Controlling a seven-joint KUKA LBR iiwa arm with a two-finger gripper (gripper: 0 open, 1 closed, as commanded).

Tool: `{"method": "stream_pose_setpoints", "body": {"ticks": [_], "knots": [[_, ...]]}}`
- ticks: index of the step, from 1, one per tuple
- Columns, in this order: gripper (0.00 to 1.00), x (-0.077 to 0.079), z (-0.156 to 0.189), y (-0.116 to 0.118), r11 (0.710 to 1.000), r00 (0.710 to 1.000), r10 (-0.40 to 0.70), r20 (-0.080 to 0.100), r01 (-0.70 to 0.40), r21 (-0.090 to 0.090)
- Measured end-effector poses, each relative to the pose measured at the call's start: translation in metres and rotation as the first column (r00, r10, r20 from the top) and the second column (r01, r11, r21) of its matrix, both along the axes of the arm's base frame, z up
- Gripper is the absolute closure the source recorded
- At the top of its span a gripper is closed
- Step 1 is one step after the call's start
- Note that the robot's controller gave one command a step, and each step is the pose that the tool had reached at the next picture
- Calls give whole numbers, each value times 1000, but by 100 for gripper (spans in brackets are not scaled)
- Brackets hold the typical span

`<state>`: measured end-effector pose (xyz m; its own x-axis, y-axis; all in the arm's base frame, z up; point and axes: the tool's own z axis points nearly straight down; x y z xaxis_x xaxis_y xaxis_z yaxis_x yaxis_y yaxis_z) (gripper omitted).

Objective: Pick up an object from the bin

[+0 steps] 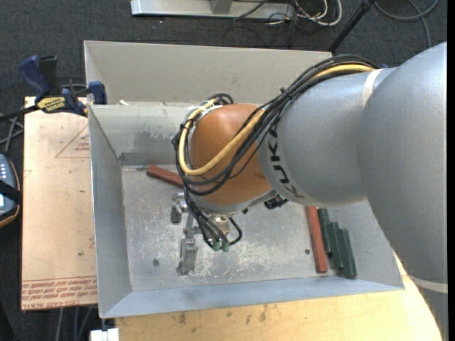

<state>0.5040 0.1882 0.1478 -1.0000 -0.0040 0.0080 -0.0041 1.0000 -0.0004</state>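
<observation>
my gripper (188,253) is down by the bin (106,190) floor. i can't tell if it is open or holds anything. nothing looks picked yet; a red stick (165,175) lies near it.

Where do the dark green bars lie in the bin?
In the camera view, the dark green bars lie at the right of the bin, near its front wall, alongside a long red stick and apart from the tool.

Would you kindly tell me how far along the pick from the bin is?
Done: the gripper is low in the bin, over bare floor at front left. In hand: no grasp seen. Left: grasp and lift; the reddish stick behind it, the red rod and green pieces at right lie untouched.
</observation>
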Motion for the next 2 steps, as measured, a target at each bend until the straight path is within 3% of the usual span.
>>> {"method": "stream_pose_setpoints", "body": {"ticks": [1, 2], "knots": [[0, 2, 4, -1, 1000, 1000, -4, 7, 4, 1], [0, 24, -5, -51, 996, 996, 91, 9, -91, 2]]}}
